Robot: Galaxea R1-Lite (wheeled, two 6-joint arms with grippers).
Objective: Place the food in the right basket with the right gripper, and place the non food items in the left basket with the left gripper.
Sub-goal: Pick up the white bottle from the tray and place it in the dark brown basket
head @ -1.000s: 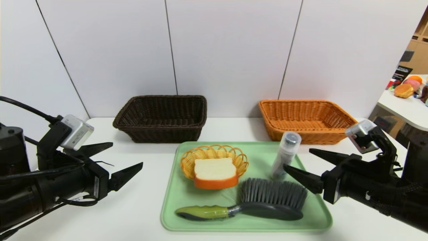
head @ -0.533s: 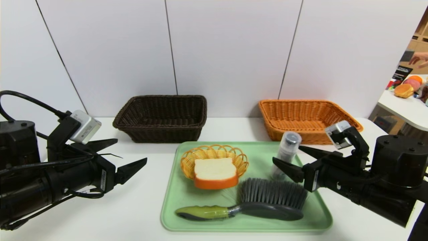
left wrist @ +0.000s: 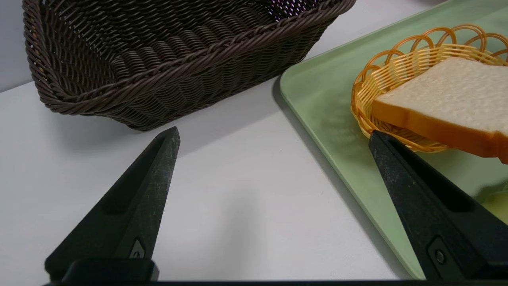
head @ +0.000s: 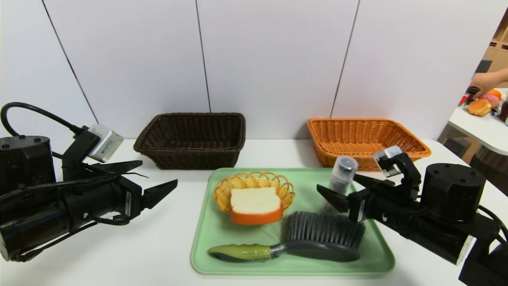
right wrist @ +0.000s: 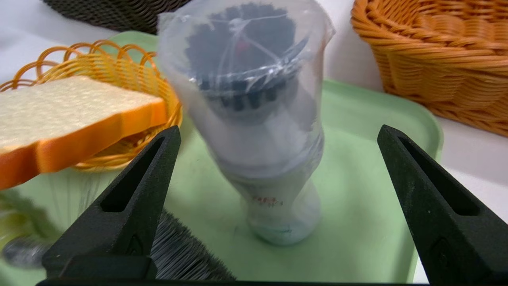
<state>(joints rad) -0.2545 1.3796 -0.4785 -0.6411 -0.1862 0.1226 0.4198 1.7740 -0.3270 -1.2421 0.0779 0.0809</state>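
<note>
Two tools, both wide open and empty: left tool [head: 160, 171] over bench, right tool [head: 340, 190] with the bottle [right wrist: 274, 167] between its fingers, probably seasoning, hard to say. Bread [head: 256, 204]'s beyond its inner finger; closing off-centre might topple the bottle.

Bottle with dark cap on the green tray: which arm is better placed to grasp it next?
Right, I think: the open right gripper is at the bottle, while the left gripper hangs left of the tray.
</note>
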